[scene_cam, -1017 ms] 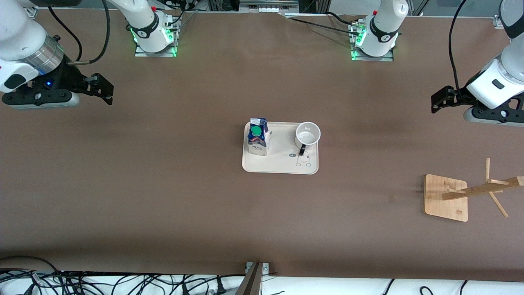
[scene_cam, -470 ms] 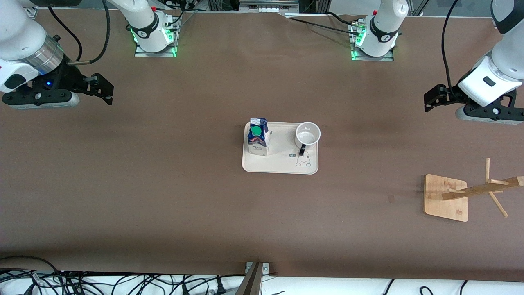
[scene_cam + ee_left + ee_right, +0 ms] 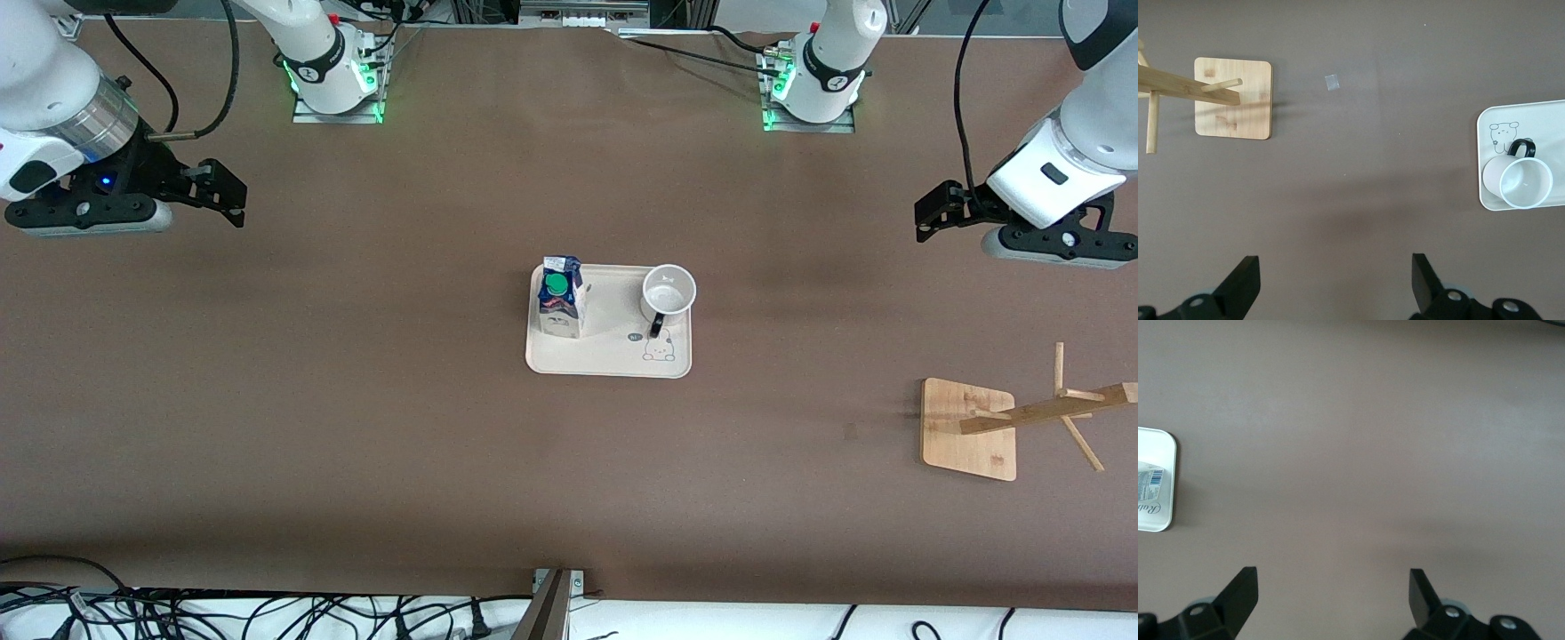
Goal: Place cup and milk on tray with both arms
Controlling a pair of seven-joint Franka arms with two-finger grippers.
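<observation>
The cream tray [image 3: 609, 356] lies mid-table. The blue and cream milk carton [image 3: 561, 307] with its green cap stands upright on the tray's end toward the right arm. The white cup [image 3: 668, 294] with its black handle stands upright on the end toward the left arm. My left gripper [image 3: 925, 213] is open and empty, up over bare table at the left arm's end; its wrist view shows the cup [image 3: 1521, 183] on the tray [image 3: 1488, 123]. My right gripper [image 3: 233, 197] is open and empty over bare table at the right arm's end; its wrist view shows a tray corner [image 3: 1166, 480].
A wooden stand with a square base [image 3: 967, 428] and slanted pegged post [image 3: 1049, 411] sits toward the left arm's end, nearer the front camera than the left gripper. It also shows in the left wrist view [image 3: 1233, 99]. Cables lie along the front edge.
The left arm has moved up and slightly toward the table's middle. The right arm, tray, cup and milk have not moved.
</observation>
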